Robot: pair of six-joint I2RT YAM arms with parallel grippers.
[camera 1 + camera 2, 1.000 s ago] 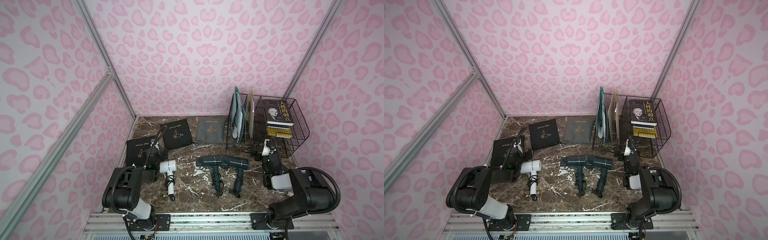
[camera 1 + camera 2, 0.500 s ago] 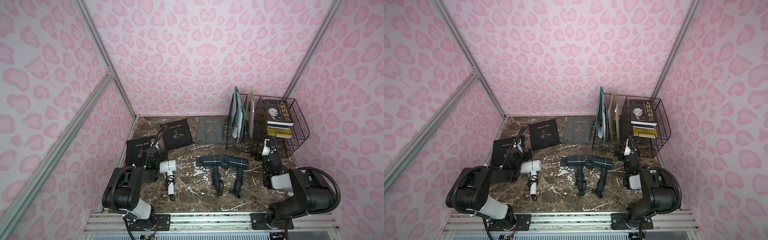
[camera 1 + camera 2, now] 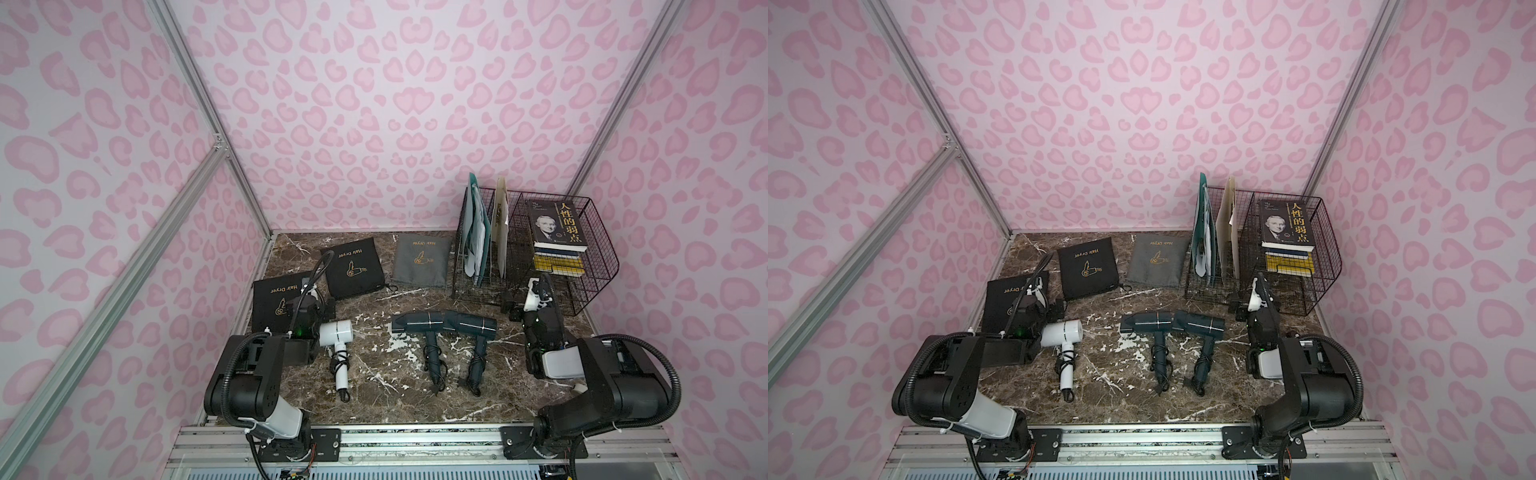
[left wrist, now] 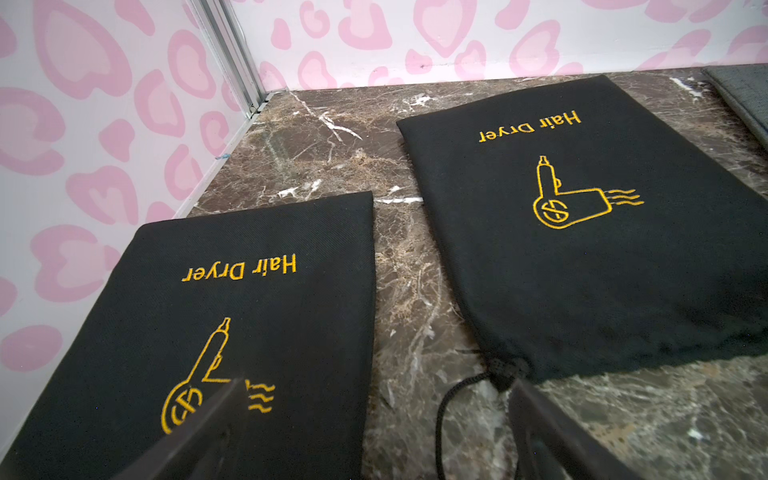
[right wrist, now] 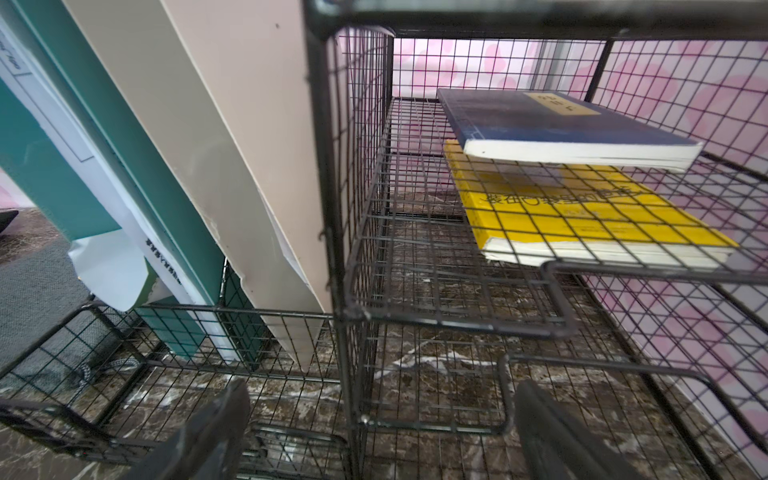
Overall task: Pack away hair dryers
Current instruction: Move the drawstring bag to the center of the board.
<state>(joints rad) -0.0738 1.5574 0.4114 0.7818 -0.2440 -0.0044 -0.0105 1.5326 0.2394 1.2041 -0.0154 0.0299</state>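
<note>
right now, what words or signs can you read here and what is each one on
"Hair Dryer", gold: black pouch by the left wall
"Hair Dryer", gold: second black pouch
"Hair Dryer", gold: grey pouch
"人性的弱点": top book in the wire rack
yellow book title, blue book label: too blurred to read

Wire rack [image 5: 328,166] blocks just ahead of the right jaws — ahead of the left jaws, bare tabletop [image 4: 411,270] lies open between two pouches [image 4: 249,311].
</note>
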